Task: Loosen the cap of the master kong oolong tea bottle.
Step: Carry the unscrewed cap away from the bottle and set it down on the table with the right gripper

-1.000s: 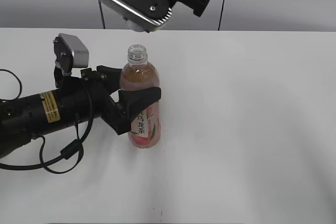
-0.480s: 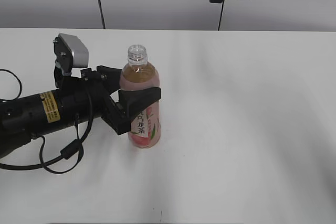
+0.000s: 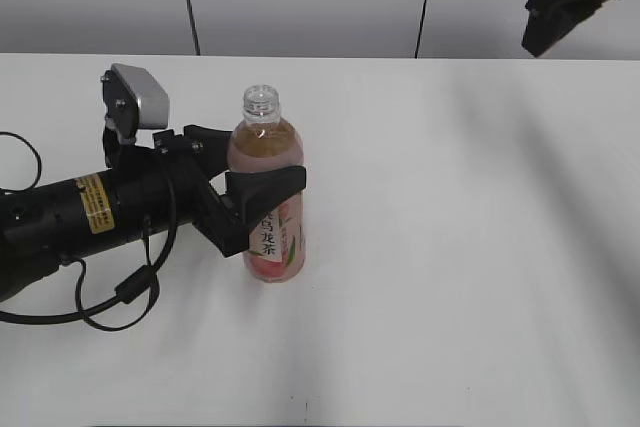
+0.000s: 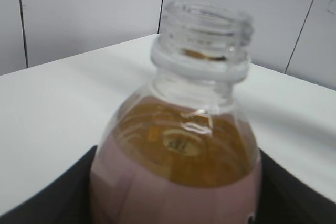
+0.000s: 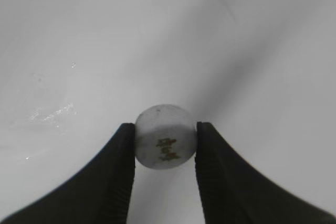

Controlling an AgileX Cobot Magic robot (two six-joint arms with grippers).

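On the left of the white table (image 3: 460, 247), the left gripper (image 3: 262, 199) reaches in sideways, its black jaws clamped around the middle of the tea bottle (image 3: 268, 197). The bottle stands upright on the table, its clear threaded neck (image 4: 202, 40) open and bare, with amber tea reaching the shoulder and a pink label below. Far to the upper right, well apart from the bottle and raised above the table, the right gripper (image 5: 165, 139) pinches the small white cap (image 5: 166, 136) between its two black fingers (image 5: 119, 166), the cap's dark logo facing the wrist camera
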